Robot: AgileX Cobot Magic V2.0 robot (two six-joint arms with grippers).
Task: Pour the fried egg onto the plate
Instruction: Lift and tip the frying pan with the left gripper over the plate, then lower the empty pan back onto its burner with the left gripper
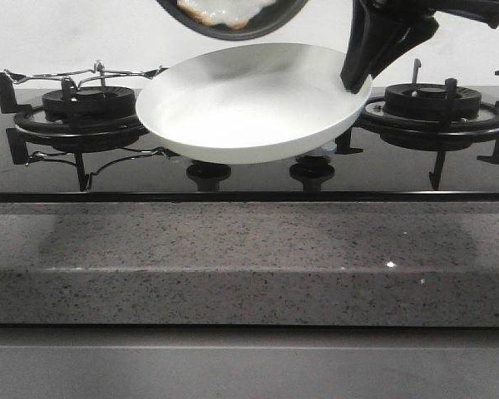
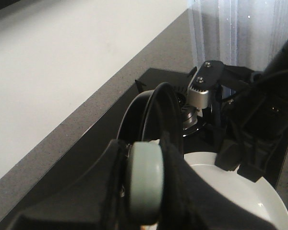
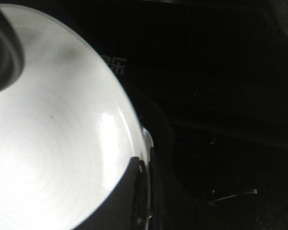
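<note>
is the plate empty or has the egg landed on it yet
Empty. The plate shows only bare white inside in the front and right wrist views. The egg is in the pan above the plate.

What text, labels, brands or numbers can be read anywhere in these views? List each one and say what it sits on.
No text can be read in full.
Faint pale marking, perhaps two characters, on the black glass stovetop beside the plate rim in the right wrist view: too dim and blurred to read.
Front view: no lettering shows on the plate, pan, burners or stone counter.
Left wrist view: none.
</note>
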